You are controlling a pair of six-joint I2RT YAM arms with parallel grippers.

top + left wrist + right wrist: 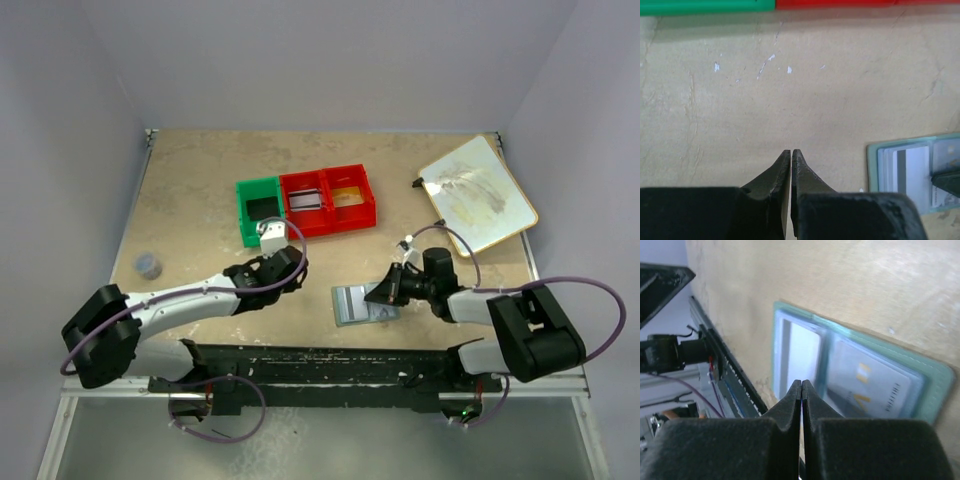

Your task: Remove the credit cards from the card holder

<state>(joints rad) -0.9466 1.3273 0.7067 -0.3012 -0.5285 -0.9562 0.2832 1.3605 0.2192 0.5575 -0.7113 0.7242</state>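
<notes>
two thin, stiff, probably slick credit cards [870,385] sit pocketed in the open card holder [939,377] on the tabletop [840,280], best pinched by an exposed edge, with right hand [801,385] and left hand [791,152] both closed, empty.

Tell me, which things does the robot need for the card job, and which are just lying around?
Needed: the open wallet, the cards in its pockets.
Just lying around: green bin, red bins, cream board, small round thing.
</notes>
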